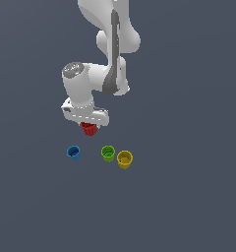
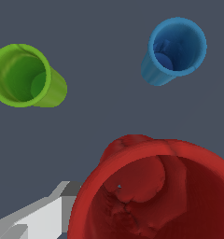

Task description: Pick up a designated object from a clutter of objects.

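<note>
In the exterior view the white arm (image 1: 107,59) comes down from the top middle of the frame and bends toward the exterior view's left, ending in the pincer (image 1: 89,126) just above the middle of the picture. The red cup (image 1: 89,129) sits right under the pincer, its upper part hidden by the white hand, and it looks to be held above the dark grey table (image 1: 189,197), though the flat render makes the height hard to judge. Below it in the frame stand the other three cups, upright with their mouths up: the blue cup (image 1: 73,152) toward the exterior view's left, apart from the others, and the green cup (image 1: 107,153) just beside the yellow cup (image 1: 124,159), which is the farthest to the exterior view's right. In the wrist view the red cup (image 2: 156,191) fills the near part of the picture, mouth open toward the camera, with one pale finger (image 2: 39,219) pressed against its outer wall; the pincer is closed on the cup. Farther off lie the green cup (image 2: 23,77) and the blue cup (image 2: 174,49), well apart from each other.
</note>
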Controlling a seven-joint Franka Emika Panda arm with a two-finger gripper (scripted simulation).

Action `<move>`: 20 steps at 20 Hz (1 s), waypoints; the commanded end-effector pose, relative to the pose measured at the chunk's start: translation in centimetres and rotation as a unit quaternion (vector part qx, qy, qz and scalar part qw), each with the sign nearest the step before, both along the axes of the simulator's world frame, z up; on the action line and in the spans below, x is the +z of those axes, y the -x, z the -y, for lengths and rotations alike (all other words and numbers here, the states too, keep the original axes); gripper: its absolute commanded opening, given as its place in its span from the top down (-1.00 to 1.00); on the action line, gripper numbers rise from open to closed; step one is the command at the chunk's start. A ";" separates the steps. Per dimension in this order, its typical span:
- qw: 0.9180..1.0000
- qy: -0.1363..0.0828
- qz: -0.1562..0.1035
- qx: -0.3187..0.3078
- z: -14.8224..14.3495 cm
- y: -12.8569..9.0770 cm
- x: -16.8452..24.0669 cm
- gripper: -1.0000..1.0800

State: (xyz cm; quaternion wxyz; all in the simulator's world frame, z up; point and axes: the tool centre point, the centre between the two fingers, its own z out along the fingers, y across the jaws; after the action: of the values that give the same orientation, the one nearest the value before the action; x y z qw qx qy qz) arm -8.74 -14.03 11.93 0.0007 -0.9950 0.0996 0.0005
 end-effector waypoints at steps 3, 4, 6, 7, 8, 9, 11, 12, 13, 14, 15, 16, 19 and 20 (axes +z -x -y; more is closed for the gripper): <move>1.000 0.000 0.001 0.000 1.0 1.0 3.9 1.00; 1.000 0.000 0.001 0.000 1.2 1.2 4.8 1.00; 1.000 0.000 0.001 0.000 1.7 1.7 6.6 1.00; 1.000 0.001 0.001 -0.001 1.9 2.0 7.6 1.00; 1.000 0.001 0.001 -0.001 2.2 2.2 8.5 1.00; 1.000 0.001 0.001 -0.001 2.4 2.5 9.5 1.00; 1.000 0.001 0.001 -0.001 2.9 2.9 11.3 1.00; 1.000 0.001 0.001 -0.001 3.1 3.2 12.2 1.00; 1.000 0.001 0.001 -0.001 3.3 3.4 13.2 1.00; 1.000 0.001 0.001 -0.001 3.6 3.6 14.1 1.00; 1.000 0.001 0.000 -0.001 3.8 3.8 15.0 1.00; 1.000 0.001 0.000 -0.001 4.0 4.0 15.9 1.00; 1.000 0.001 0.000 -0.001 4.7 4.6 18.5 1.00; 1.000 0.001 0.000 -0.001 4.9 4.8 19.2 1.00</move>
State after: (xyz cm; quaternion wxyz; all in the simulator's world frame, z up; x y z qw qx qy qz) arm -13.23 -18.60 29.85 -0.0001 -0.9949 0.1005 0.0002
